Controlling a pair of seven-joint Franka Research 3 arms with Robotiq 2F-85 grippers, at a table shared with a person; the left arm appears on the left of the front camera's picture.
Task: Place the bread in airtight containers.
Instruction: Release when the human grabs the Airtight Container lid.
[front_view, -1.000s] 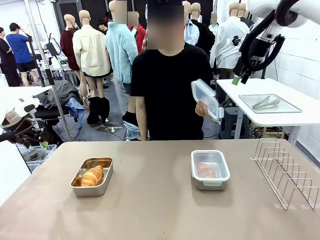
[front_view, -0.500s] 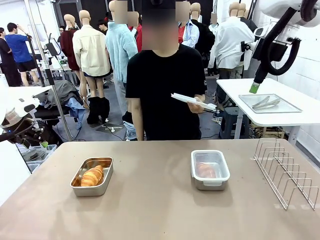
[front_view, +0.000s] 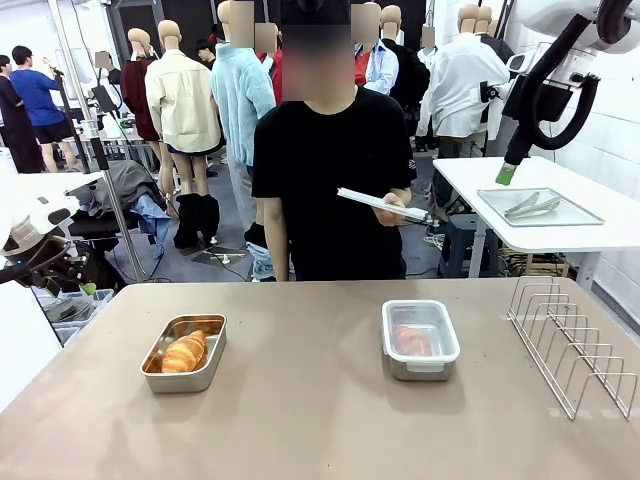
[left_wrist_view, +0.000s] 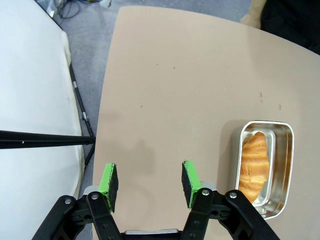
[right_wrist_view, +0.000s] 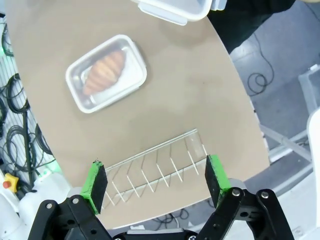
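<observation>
Looking down, we see our left gripper (left_wrist_view: 149, 184) open and empty beside the uncovered container (left_wrist_view: 265, 167) with bread (left_wrist_view: 252, 162). Our right gripper (right_wrist_view: 156, 180) is wide open above the wire rack (right_wrist_view: 155, 167).

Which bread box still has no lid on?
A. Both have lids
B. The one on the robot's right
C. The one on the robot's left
C: the left pan is open with its croissant bare, the right pan wears a clear lid, and the person holds another lid.
</observation>
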